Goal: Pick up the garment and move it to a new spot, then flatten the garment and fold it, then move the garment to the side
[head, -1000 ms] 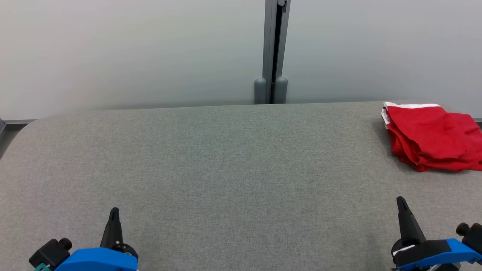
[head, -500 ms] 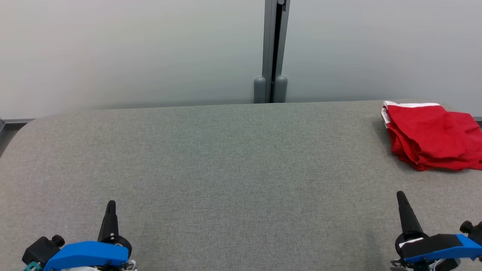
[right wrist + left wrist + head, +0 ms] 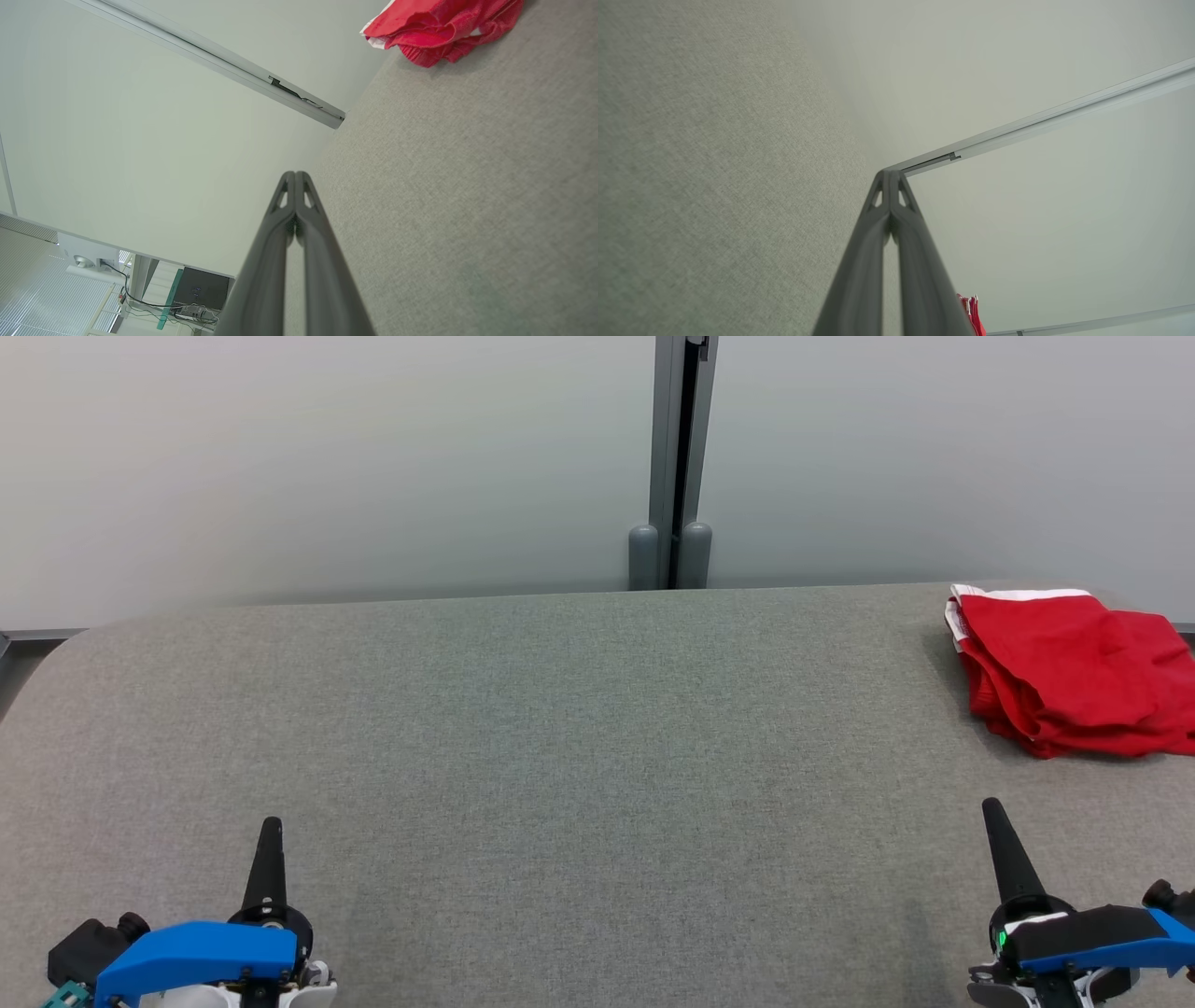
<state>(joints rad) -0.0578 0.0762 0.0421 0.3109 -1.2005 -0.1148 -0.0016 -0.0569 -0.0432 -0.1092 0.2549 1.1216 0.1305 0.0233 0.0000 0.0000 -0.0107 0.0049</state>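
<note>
The red garment (image 3: pixel 1064 663) is lying folded at the counter's (image 3: pixel 560 756) far right edge. The left tool (image 3: pixel 270 835) and right tool (image 3: pixel 994 814) are sitting clenched, empty. They should not be bumping it.

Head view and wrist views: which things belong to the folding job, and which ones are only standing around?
Belongs to the job:
red garment, bunched at the table's far right; grey table; left gripper, shut; right gripper, shut.

Only standing around:
grey post between the wall panels; dark box, in the right wrist view.
</note>
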